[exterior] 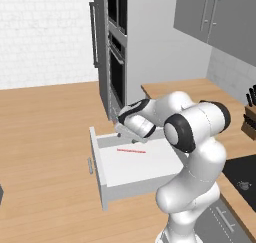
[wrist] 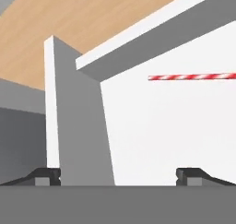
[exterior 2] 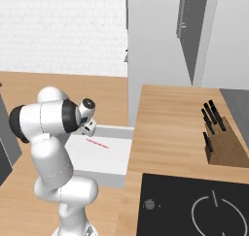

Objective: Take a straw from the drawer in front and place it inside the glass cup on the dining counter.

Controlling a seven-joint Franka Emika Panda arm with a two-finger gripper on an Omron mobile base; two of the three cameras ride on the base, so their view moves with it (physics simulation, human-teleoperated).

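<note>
Lying straw [exterior: 131, 150] in open drawer [exterior: 102, 179]

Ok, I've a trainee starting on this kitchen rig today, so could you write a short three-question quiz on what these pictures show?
1. True or false: the wide shallow grey-white drawer is pulled open.
2. Where does the thin red-and-white striped straw lie? A) on the wood floor B) on the drawer's white bottom C) between the hand's fingertips
3. Fill in: the hand hangs at the drawer with its fingers ____.

Key:
1. True.
2. B. The straw lies flat and alone inside the drawer, apart from the hand.
3. Open. The two dark fingertips stand wide apart with nothing between them but the drawer's wall.
</note>
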